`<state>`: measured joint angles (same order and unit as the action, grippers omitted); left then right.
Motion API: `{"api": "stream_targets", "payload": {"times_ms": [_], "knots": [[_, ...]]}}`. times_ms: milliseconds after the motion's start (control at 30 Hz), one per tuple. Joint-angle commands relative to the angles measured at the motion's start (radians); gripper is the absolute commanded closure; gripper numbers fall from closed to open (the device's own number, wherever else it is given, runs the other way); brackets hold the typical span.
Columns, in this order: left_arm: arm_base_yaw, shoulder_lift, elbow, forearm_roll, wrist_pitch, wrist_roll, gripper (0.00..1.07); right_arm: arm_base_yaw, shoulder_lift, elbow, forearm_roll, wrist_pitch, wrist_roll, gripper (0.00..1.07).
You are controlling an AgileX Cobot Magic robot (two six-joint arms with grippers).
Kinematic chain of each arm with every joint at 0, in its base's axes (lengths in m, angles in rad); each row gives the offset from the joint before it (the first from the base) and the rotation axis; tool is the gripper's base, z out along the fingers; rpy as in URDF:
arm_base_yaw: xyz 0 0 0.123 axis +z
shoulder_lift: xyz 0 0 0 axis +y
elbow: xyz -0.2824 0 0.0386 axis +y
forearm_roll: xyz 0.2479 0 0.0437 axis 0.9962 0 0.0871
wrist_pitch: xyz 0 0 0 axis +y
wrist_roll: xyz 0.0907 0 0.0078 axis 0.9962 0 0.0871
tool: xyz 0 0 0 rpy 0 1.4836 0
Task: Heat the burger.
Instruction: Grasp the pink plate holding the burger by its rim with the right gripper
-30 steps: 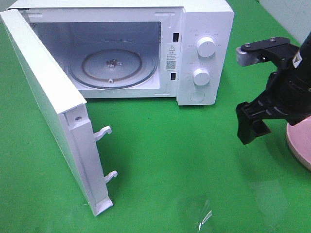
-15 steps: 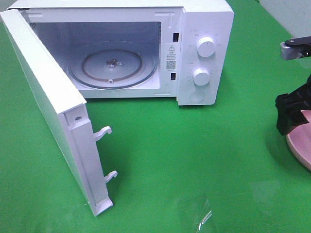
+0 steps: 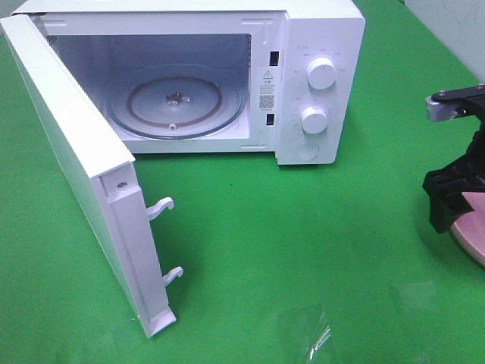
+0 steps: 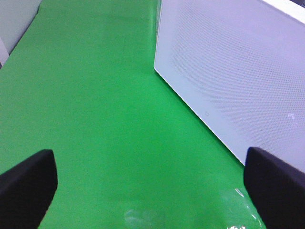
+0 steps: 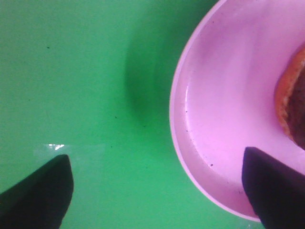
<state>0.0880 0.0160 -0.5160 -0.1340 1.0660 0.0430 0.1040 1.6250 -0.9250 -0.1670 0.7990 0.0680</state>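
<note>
Microwave (image 3: 318, 45): door (image 3: 68, 152) open; cavity holds a glass turntable (image 3: 176, 98). Plate (image 5: 214, 119): holds the burger (image 5: 291, 95), only partly in view. Right gripper (image 5: 157, 188): jaws wide, empty, straddling the plate rim. Left gripper (image 4: 152, 183): jaws wide, empty, beside the door.

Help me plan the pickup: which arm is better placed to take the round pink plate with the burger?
Right. The right gripper, open, hangs at the rim of the round pink plate, with the orange-brown burger just beyond; the left gripper, also open, faces the white microwave door, away from the plate.
</note>
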Motion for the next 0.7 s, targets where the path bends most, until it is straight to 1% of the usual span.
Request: {"api": "stream_targets", "payload": {"times_ms": [33,367,533,700], "knots": [[-0.003,-0.003,0.0,0.003,0.005,-0.004,0.08,-0.011,0.011,-0.005,-0.007,-0.012,-0.011,0.17],[-0.003,-0.003,0.0,0.003,0.005,-0.004,0.08,-0.092,0.032,-0.005,-0.002,-0.06,-0.014,0.2],[-0.003,-0.003,0.0,0.003,0.005,-0.004,0.08,-0.094,0.05,-0.005,-0.001,-0.075,-0.014,0.21],[-0.003,-0.003,0.0,0.003,0.005,-0.004,0.08,-0.095,0.105,-0.005,0.02,-0.102,-0.015,0.22]]}}
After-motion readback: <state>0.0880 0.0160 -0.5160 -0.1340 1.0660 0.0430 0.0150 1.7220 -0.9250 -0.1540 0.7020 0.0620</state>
